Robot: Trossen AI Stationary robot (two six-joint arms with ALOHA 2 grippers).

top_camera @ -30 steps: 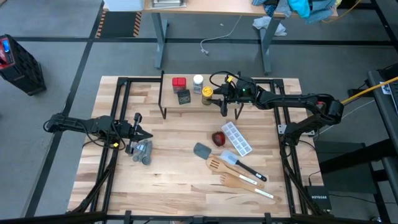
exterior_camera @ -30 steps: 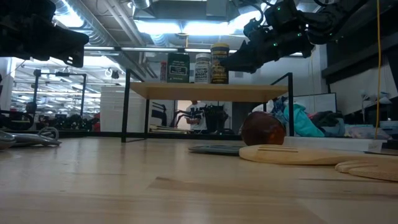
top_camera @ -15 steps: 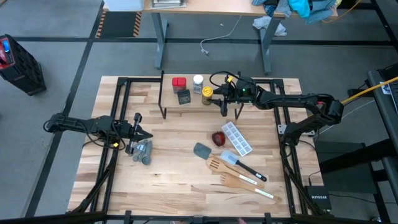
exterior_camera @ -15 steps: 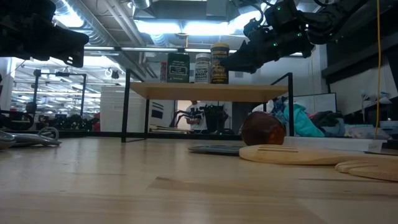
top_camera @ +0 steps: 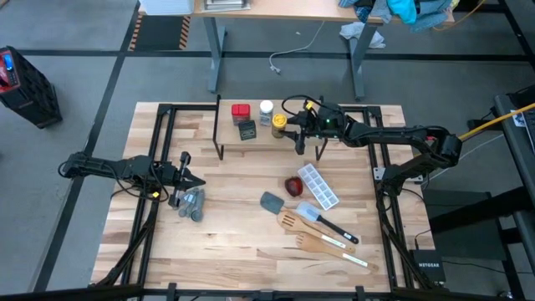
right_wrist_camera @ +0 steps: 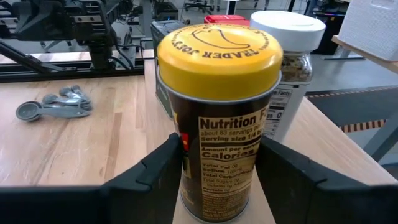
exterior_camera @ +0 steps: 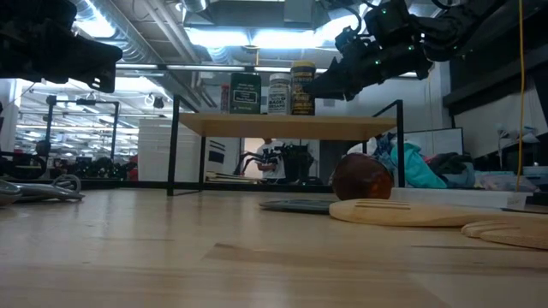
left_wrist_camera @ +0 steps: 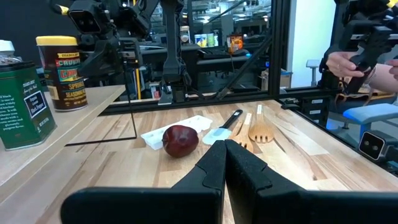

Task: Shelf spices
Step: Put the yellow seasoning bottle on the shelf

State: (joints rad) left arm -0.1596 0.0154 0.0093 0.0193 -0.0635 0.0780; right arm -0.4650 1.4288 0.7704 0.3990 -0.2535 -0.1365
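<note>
On the shelf [top_camera: 259,140], the right gripper [right_wrist_camera: 217,165] pinches the yellow-lidded amber jar [right_wrist_camera: 219,112] beside the white-capped jar [right_wrist_camera: 289,68]. The left gripper [left_wrist_camera: 225,163] stays pressed together.

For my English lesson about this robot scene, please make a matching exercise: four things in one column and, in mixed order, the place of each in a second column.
1. yellow-lidded jar
2. measuring spoons
3. red apple
4. left gripper

A. on the tabletop beside the white ice tray
B. shut, above the table's left part
C. on the shelf, between the right gripper's fingers
D. on the tabletop, near the left gripper

Pairs: 1-C, 2-D, 3-A, 4-B
</note>
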